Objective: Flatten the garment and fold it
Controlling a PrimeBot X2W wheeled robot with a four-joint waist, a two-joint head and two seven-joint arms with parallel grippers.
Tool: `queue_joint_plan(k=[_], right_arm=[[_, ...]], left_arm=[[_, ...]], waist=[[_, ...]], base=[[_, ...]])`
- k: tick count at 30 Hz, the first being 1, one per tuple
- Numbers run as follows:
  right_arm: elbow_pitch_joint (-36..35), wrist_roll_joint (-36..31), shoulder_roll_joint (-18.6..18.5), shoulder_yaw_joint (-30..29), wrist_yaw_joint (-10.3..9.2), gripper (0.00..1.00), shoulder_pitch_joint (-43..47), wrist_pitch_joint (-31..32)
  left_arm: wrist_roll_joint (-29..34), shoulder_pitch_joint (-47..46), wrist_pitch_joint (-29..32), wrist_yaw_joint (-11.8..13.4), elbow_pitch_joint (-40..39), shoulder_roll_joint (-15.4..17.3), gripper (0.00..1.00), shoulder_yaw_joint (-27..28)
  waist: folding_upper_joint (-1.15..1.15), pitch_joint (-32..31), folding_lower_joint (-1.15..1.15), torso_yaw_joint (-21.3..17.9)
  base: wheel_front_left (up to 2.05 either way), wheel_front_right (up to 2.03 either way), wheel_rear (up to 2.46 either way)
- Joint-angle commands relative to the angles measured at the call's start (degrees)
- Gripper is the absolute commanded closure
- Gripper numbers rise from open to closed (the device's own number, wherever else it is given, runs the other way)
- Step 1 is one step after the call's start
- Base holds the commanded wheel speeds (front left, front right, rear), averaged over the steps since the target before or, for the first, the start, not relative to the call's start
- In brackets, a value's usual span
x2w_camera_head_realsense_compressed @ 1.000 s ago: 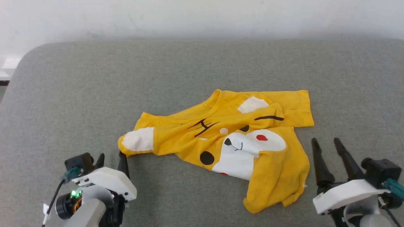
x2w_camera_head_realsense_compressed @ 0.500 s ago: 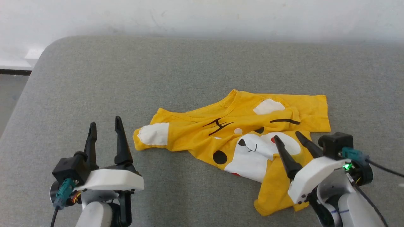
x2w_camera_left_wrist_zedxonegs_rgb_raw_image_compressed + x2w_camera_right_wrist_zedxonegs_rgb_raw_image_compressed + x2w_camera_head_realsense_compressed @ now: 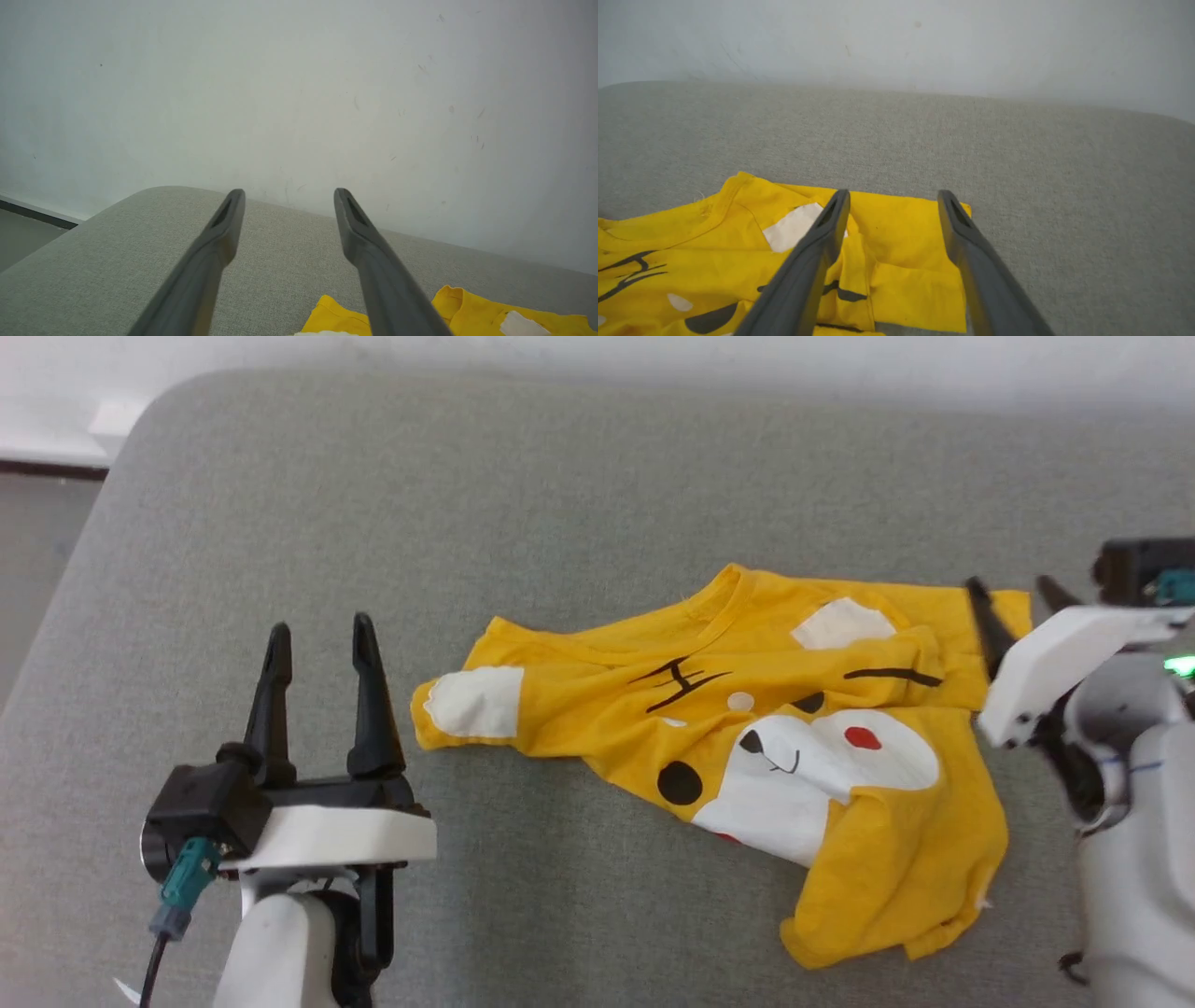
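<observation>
Since a second earlier the right gripper [image 3: 1011, 593] had swung to the far right corner of the garment [image 3: 597, 728], jaws spread, seemingly to pull it flat. It lay crumpled on the grey cushion [image 3: 560, 504], with the left gripper [image 3: 320, 639] spread beside its left sleeve.

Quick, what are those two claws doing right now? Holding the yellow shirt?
Left gripper: jaws open, holding nothing, beside the yellow cotton T-shirt with a cartoon face.
Right gripper: jaws open, holding nothing, over the T-shirt's right edge.

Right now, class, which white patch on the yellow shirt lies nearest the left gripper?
The white patch at the garment's left tip, beside the left gripper; the face patch and upper patch lie farther right.
</observation>
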Motion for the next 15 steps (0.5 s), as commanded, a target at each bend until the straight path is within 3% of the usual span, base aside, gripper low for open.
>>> queue_joint_plan(k=[1, 7, 15], right_arm=[[1.71, -0.48, -0.51, -1.44, -0.05, 0.0, -1.85, 0.98], [10.89, -2.75, -2.31, -9.31, -0.05, 0.0, -8.24, 8.38], [16.7, -8.09, -3.42, -15.32, -0.05, 0.0, -13.21, 14.4]], left_arm=[[-0.41, -0.98, -0.26, -0.05, -0.56, -0.26, 0.0, -0.21], [-2.44, -1.78, -0.26, 1.3, -1.54, -0.29, 0.0, -1.77], [-2.93, -2.0, -0.26, 2.21, -2.05, -0.29, 0.0, -2.16]], waist=[[0.0, 2.9, -0.01, 2.18], [0.0, 6.21, -0.01, 4.54], [0.0, 8.39, -0.01, 5.78]], base=[[0.0, 0.0, 0.0], [0.0, 0.0, 0.0], [0.0, 0.0, 0.0]])
